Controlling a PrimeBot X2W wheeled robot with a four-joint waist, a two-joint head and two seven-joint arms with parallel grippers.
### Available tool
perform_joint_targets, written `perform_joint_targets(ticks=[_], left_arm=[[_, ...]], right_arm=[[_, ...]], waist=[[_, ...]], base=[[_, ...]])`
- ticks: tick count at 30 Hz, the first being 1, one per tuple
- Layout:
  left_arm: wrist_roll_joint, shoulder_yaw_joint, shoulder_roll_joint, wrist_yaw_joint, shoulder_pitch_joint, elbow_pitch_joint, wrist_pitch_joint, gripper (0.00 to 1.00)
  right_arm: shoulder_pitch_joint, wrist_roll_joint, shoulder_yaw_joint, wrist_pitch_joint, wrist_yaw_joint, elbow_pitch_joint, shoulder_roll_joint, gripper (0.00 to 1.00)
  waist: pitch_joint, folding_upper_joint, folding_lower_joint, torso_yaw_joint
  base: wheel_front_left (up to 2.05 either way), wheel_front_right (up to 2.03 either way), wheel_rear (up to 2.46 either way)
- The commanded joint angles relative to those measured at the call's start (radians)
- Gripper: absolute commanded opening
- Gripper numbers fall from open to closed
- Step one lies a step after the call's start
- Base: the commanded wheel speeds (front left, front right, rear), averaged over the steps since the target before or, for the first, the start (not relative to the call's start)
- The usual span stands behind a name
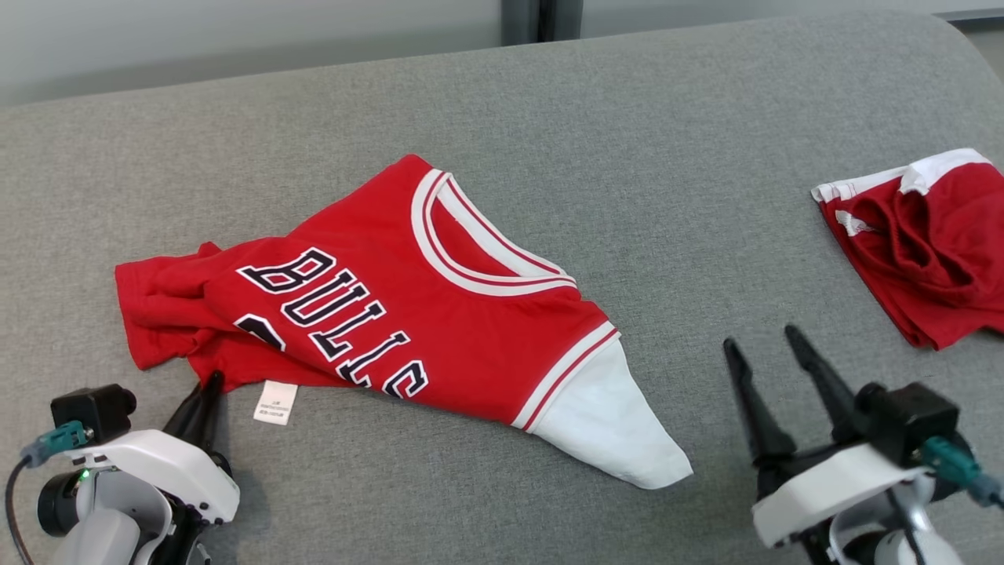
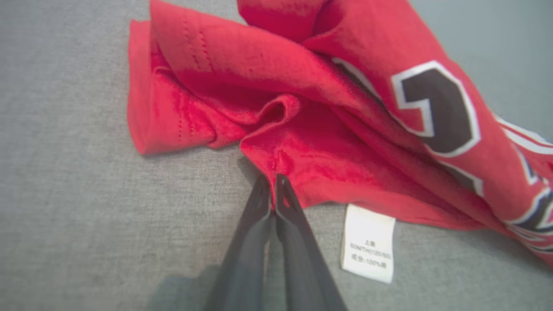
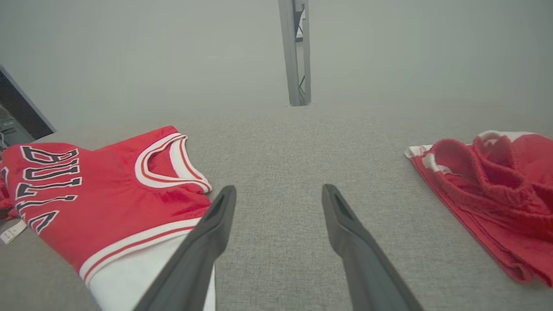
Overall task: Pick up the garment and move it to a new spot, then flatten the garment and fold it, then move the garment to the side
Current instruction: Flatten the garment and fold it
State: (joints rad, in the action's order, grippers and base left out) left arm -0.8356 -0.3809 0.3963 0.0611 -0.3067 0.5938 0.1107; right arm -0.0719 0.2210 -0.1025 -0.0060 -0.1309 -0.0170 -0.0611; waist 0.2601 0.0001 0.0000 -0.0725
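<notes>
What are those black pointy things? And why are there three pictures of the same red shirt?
They are a robot's two-fingered hands, called grippers. One picture comes from a camera on its head, the others from cameras on each wrist. On the grey fabric surface lie a red basketball jersey with BULLS lettering and crumpled red shorts with white trim. The left gripper is pinched shut on the jersey's edge, beside its white label. The right gripper is open, holding nothing.

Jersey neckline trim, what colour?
The neckline trim of the jersey is white with a thin red stripe; the head view shows it best.
</notes>
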Motion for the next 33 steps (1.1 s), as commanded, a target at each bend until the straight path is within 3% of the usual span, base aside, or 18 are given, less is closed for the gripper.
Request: perform_joint_targets(ticks=[1, 11, 16, 17, 18, 19, 25, 33], left_arm=[[0.009, -0.002, 0.004, -0.007, 0.018, -0.009, 0.003, 0.0], [0.006, 0.001, 0.027, -0.065, 0.082, -0.171, -0.017, 0.0], [0.002, 0.003, 0.033, -0.089, 0.098, -0.225, -0.028, 0.0], [0.002, 0.003, 0.034, -0.094, 0.102, -0.234, -0.031, 0.0], [0.002, 0.002, 0.036, -0.1, 0.106, -0.245, -0.031, 0.0], [0.004, 0.002, 0.037, -0.103, 0.11, -0.255, -0.033, 0.0], [0.028, 0.017, 0.061, -0.139, 0.108, -0.374, -0.012, 0.0], [0.089, 0.039, 0.106, -0.221, 0.08, -0.613, -0.019, 0.0]], right_arm=[[0.015, 0.008, -0.009, 0.007, 0.0, 0.004, -0.007, 1.0], [0.099, 0.046, -0.165, 0.086, 0.0, 0.104, -0.07, 1.0], [0.075, 0.07, -0.213, 0.098, 0.001, 0.197, -0.066, 1.0], [0.07, 0.069, -0.219, 0.1, 0.001, 0.215, -0.066, 0.6], [0.062, 0.074, -0.222, 0.094, 0.001, 0.228, -0.063, 0.35], [0.054, 0.078, -0.222, 0.082, 0.001, 0.234, -0.059, 0.0], [-0.015, 0.096, -0.177, -0.019, 0.0, 0.168, -0.068, 0.0], [-0.099, 0.077, -0.077, -0.088, 0.0, -0.013, -0.092, 0.0]], waist=[[-0.005, -0.0001, 0.0, 0.006], [-0.004, -0.0001, 0.0, 0.045], [0.0, -0.0001, 0.0, 0.056], [0.001, -0.0001, 0.0, 0.057], [0.003, -0.0001, 0.0, 0.058], [0.005, -0.0001, 0.0, 0.059], [0.016, -0.0001, 0.0, 0.065], [0.001, -0.0001, 0.0, 0.066]], base=[[0.0, 0.0, 0.0], [0.0, 0.0, 0.0], [0.0, 0.0, 0.0], [0.0, 0.0, 0.0], [0.0, 0.0, 0.0], [0.0, 0.0, 0.0], [0.0, 0.0, 0.0], [0.0, 0.0, 0.0]])
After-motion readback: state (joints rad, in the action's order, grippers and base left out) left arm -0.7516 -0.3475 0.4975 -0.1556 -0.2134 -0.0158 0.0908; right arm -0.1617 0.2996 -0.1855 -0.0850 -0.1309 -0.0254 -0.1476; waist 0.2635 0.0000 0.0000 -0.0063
